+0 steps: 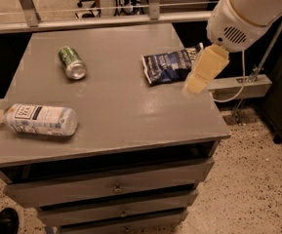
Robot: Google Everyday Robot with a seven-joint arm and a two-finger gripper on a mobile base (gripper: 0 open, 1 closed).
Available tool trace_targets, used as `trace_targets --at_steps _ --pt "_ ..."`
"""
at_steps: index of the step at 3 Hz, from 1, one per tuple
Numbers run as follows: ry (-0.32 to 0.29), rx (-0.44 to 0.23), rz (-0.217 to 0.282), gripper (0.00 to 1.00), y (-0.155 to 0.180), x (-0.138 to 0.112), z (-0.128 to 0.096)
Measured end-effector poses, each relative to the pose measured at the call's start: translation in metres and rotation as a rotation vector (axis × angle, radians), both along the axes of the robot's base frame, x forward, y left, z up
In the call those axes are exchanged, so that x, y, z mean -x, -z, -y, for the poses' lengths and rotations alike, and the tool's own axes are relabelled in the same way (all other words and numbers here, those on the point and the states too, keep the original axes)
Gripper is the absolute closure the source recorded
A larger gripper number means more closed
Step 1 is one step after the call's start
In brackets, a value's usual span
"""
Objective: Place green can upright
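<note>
Roll-away risk: green can point(72, 62) sideways at 10 o'clock, gripper point(196, 83) hovering at 3 o'clock, grip empty, open or closed unreadable.

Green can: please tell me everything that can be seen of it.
The can is small and green, and looks like shiny metal. It has pale markings on its side and a silver end turned toward the camera. It lies on its side, not upright, on the far left part of the grey table. Only the tabletop touches it. The gripper hangs over the table's right edge, well apart from the can.
</note>
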State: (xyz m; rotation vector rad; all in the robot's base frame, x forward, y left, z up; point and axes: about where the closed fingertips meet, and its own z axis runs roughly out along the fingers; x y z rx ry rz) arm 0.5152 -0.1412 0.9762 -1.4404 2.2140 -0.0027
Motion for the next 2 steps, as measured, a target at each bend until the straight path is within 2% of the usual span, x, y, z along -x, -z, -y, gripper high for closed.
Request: trace_targets --at_steps 1,2 --pt "-0.016 -0.105 -0.008 0.0 0.016 -0.02 -0.038" --pt "-0.033 -0.209 0.004 0.0 0.021 -0.054 -0.086"
